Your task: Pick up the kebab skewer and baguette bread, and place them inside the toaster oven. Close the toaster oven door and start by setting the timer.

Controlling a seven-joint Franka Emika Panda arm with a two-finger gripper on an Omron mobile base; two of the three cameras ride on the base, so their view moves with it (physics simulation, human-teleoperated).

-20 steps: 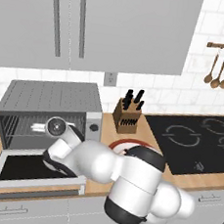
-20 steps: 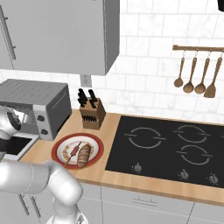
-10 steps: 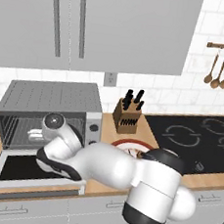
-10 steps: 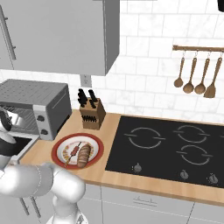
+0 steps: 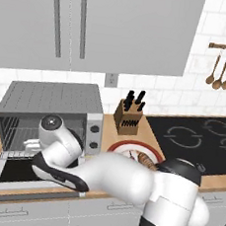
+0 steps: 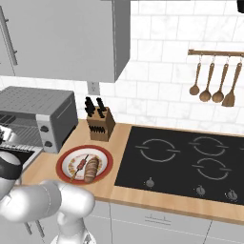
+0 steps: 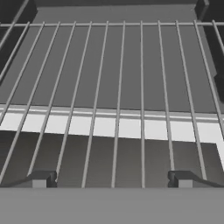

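The toaster oven [image 5: 52, 98] stands at the counter's left with its door [image 5: 4, 169] dropped flat toward me. My gripper [image 5: 30, 143] reaches into the oven mouth just above the wire rack [image 7: 118, 87]. It is open [image 7: 111, 179], with nothing between its fingertips [image 7: 41, 179]. The baguette bread [image 6: 91, 167] and the kebab skewer [image 6: 81, 166] lie side by side on a red-rimmed plate [image 6: 106, 159] to the right of the oven. The baguette [image 5: 147, 160] peeks out behind my arm. The oven's two knobs [image 5: 93, 137] sit on its right panel.
A knife block [image 5: 129, 118] stands behind the plate, between the oven and the black cooktop [image 6: 186, 162]. Wooden utensils [image 6: 212, 86] hang on the back wall. Wall cabinets [image 5: 95, 28] hang above the oven.
My arm's elbow has swung right and lower while the hand edged slightly left at the oven mouth. The jaws stay open; plate, bread and skewer have not moved.
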